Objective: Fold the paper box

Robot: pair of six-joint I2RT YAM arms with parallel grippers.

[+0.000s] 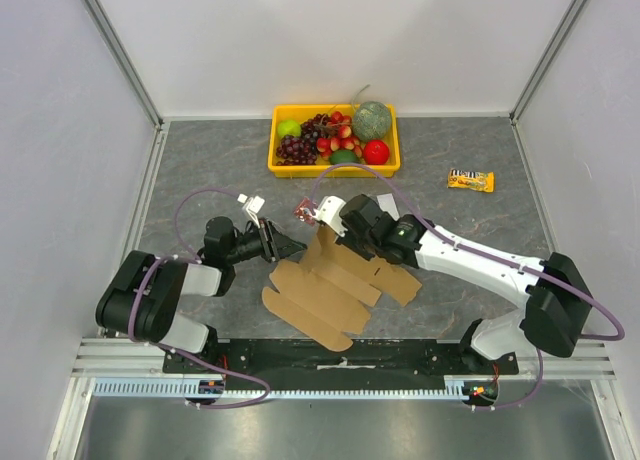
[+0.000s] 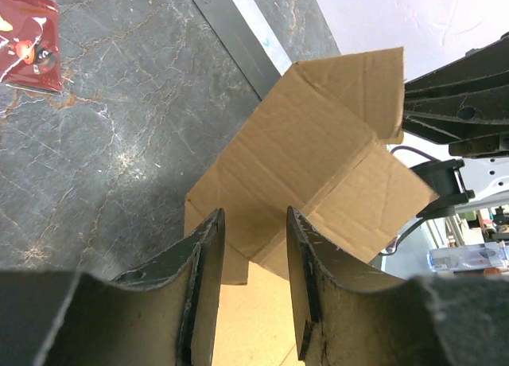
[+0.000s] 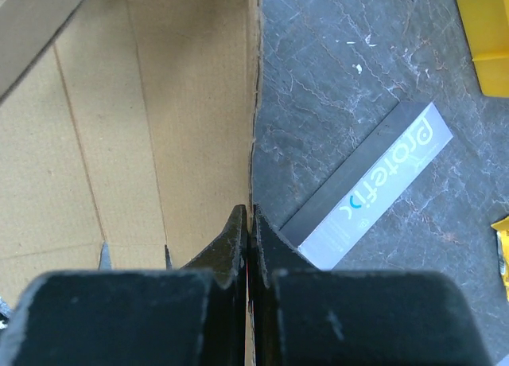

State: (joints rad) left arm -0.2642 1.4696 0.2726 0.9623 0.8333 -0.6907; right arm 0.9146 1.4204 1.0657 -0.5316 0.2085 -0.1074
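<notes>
The paper box (image 1: 335,280) is a brown cardboard sheet lying partly flat in the middle of the table, with one panel raised upright. My right gripper (image 1: 330,223) is at that raised panel. In the right wrist view it (image 3: 250,211) is shut on the panel's edge, and the paper box (image 3: 119,127) fills the left side. My left gripper (image 1: 295,246) reaches in from the left, level with the box. In the left wrist view it (image 2: 254,215) stands open, its fingers (image 2: 205,255) on either side of a folded corner of the paper box (image 2: 318,167) without pinching it.
A yellow tray (image 1: 283,163) of fruit stands at the back. A snack bar (image 1: 470,180) lies at the right. A red packet (image 1: 303,212) sits just behind the box, also in the left wrist view (image 2: 28,44). A grey and white carton (image 3: 374,187) lies beside the right gripper.
</notes>
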